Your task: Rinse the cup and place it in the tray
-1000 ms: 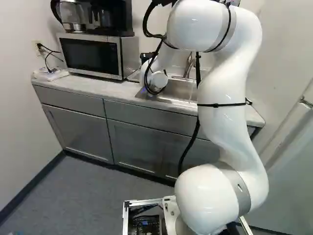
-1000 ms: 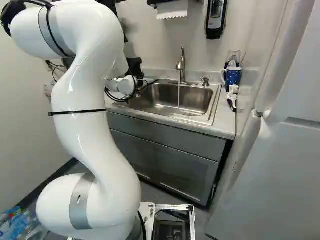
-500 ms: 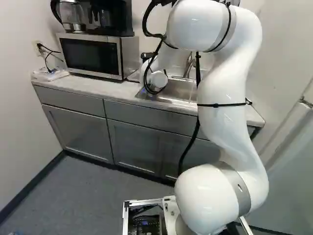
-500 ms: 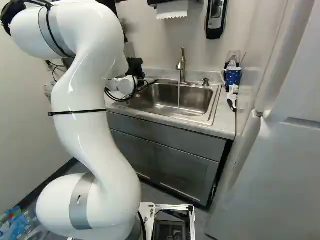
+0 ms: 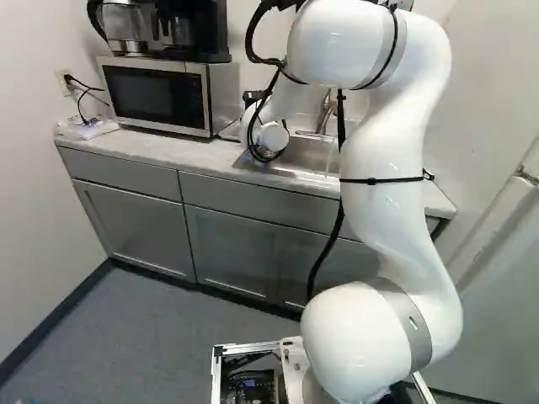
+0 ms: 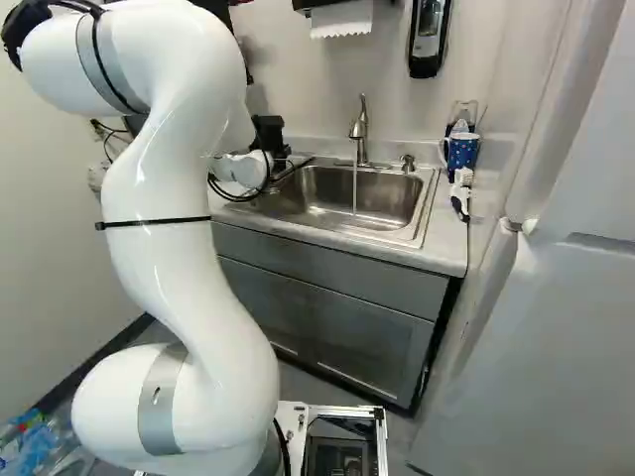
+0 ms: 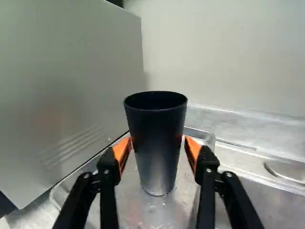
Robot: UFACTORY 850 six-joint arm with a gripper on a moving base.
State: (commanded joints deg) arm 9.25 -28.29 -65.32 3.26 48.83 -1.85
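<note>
Pincer (image 6: 270, 133): two fingers parted to cup width, clamped on one black tumbler (image 7: 157, 143). One arm (image 6: 189, 228) reaches forward over the surface (image 6: 442, 248). One microwave (image 5: 156, 94) flanks one clear tray (image 7: 90, 164); one sink (image 6: 342, 203) adjoins opposite. Tumbler: upright, within tray walls; base contact indeterminate.

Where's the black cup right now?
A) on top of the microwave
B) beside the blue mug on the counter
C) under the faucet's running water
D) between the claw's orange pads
D: the wrist view shows the black cup mouth up between the claw's two orange pads, one at each side of it.
</note>
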